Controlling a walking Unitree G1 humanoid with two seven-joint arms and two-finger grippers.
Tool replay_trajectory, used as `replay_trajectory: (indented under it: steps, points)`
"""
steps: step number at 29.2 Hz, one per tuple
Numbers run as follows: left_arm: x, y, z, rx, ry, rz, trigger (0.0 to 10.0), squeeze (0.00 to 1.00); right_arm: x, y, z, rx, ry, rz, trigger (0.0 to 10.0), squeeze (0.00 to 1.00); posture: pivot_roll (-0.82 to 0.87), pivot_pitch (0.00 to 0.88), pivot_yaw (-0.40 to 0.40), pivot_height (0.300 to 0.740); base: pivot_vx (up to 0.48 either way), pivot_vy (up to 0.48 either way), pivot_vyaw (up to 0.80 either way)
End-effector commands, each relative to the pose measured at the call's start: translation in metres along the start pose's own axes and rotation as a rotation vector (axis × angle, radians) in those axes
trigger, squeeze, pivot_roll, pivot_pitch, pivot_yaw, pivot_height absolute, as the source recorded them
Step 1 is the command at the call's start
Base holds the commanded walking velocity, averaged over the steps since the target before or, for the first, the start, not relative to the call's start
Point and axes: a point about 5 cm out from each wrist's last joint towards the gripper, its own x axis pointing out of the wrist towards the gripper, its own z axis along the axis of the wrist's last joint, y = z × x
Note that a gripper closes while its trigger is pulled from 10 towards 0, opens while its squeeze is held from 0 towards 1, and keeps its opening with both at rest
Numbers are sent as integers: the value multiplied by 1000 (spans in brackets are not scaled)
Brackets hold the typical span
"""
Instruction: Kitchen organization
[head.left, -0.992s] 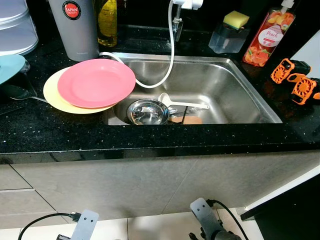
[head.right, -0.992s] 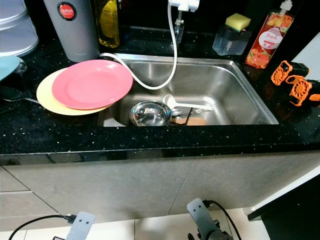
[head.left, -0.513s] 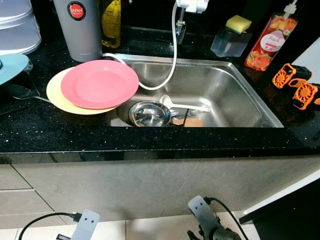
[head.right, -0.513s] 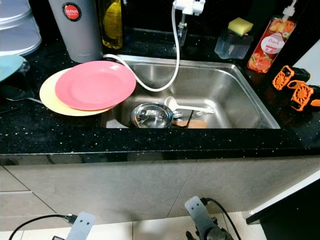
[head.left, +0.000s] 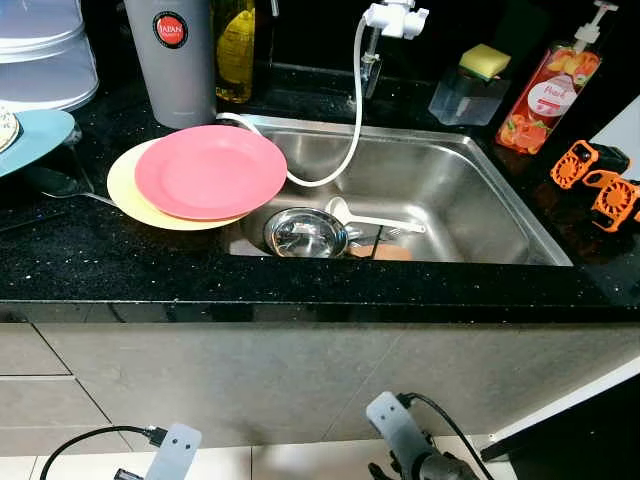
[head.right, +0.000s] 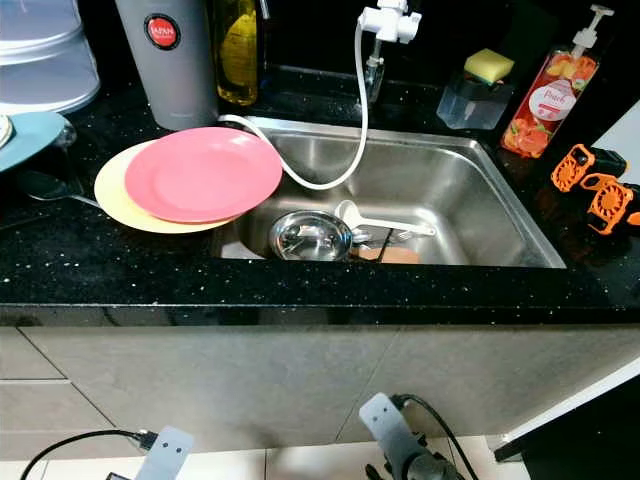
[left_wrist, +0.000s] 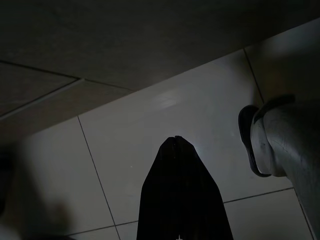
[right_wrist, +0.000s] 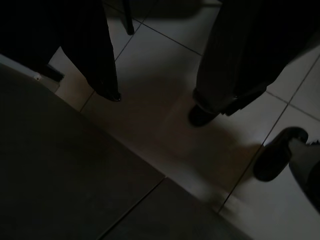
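A black stone desk (head.left: 120, 270) runs across the middle of the frame, seen from above, with a steel sink (head.left: 470, 190) set into its centre. At centre left a pink plate (head.left: 210, 171) lies stacked on a yellow plate (head.left: 125, 190), both resting on the desk with the edge overhanging the sink. Low in the basin a small steel bowl (head.left: 305, 231) sits just beside a white spoon (head.left: 370, 217). A white hose (head.left: 352, 120) loops down from the faucet (head.left: 395, 18) at top centre. In the upper right stand a soap bottle (head.left: 545, 92) and a sponge (head.left: 485, 60) on its holder.

Both arms hang low at the bottom edge of the frame, idle. The left end effector (left_wrist: 175, 142) points at the tiled floor (left_wrist: 150, 130) with its black fingers pressed together and holding nothing. Whether the right end effector is open or closed cannot be told.

To do this step well, the robot should probably raise one arm first, open its fingers, and approach the pink plate by its overhanging rim, keeping away from the hose.
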Motion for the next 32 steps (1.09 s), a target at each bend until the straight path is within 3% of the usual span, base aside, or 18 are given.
replay_trajectory:
  steps: [1, 4, 19, 28, 30, 32]
  points:
    - [-1, -9, 2, 46, -13, -45, 10000, 0, -2, -1, -8, -7, 29, -7, 10000, 0, 192, 0, -116, 740, 0, 0, 0]
    - [1, -4, 5, 35, -16, -31, 10000, 0, -2, 3, -8, -51, 29, 16, 10000, 0, 191, 0, -113, 740, 0, 0, 0]
    - [4, -9, 16, 119, -42, -94, 10000, 0, -1, -2, -6, -18, 32, -28, 10000, 0, 164, 0, -71, 740, 0, 0, 0]
    - [8, -6, 25, 139, -54, -102, 10000, 0, -3, 1, -12, -71, 54, -14, 10000, 0, 146, 0, -56, 740, 0, 0, 0]
    - [8, -4, 25, 125, -50, -96, 10000, 0, -3, 0, -14, -62, 60, -28, 10000, 0, 143, 0, -52, 740, 0, 0, 0]
    - [8, -1, 23, 152, -48, -111, 10000, 0, -4, -3, -15, 25, 59, -74, 10000, 0, 122, 0, -24, 740, 0, 0, 0]
